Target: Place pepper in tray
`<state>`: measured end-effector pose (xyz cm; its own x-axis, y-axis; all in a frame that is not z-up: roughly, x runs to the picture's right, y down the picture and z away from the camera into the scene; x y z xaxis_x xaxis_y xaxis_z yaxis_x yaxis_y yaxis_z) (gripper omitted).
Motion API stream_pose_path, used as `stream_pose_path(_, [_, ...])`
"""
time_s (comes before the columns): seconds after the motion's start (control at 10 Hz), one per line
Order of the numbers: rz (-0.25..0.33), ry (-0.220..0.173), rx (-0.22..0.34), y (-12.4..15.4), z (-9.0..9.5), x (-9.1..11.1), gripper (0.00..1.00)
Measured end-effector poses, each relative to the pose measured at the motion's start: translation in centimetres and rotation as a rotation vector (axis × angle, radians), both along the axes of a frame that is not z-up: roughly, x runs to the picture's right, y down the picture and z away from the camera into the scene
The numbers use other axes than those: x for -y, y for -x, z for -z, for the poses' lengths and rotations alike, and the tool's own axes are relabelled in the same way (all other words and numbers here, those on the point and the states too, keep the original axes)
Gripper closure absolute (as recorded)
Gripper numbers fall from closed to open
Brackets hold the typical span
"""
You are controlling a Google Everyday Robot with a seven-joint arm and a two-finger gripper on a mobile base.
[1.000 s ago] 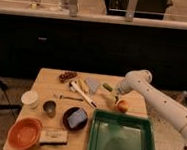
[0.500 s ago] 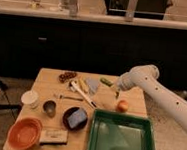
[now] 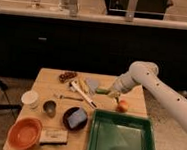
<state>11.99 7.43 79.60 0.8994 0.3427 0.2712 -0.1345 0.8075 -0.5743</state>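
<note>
Wooden table (image 3: 46, 82) fills the lower centre of the frame. Green tray (image 3: 122, 143) sits lower right. 1 white arm (image 3: 160, 91) enters from the right edge. Orange bowl (image 3: 24, 132) is at lower left. Gripper (image 3: 111, 93) is at centre frame, above the tray's upper rim, clenched on the pepper (image 3: 102, 90), which protrudes left, outside the tray. Orange ball (image 3: 122, 105) lies just lower right of the gripper.

White tubular arm (image 3: 161, 92), dark dots; claw (image 3: 114, 95) over table (image 3: 48, 80).
</note>
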Motion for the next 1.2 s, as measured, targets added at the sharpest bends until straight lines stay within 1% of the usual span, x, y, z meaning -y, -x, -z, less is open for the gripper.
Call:
stream_pose_path(0.1, [0.051, 0.012, 0.028, 0.4, 0.7, -0.7, 1.00])
stream_pose_path(0.3, [0.124, 0.040, 0.074, 1.1, 1.8, -2.1, 1.00])
stream_pose_path(0.4, [0.142, 0.053, 0.082, 1.1, 2.0, -2.8, 1.00])
stream_pose_path(0.6, [0.180, 0.096, 0.097, 1.1, 1.6, -5.5, 1.00])
stream_pose_path(0.7, [0.185, 0.104, 0.099, 1.0, 1.6, -6.1, 1.00])
stream_pose_path(1.2, [0.185, 0.103, 0.098, 1.0, 1.6, -6.1, 1.00])
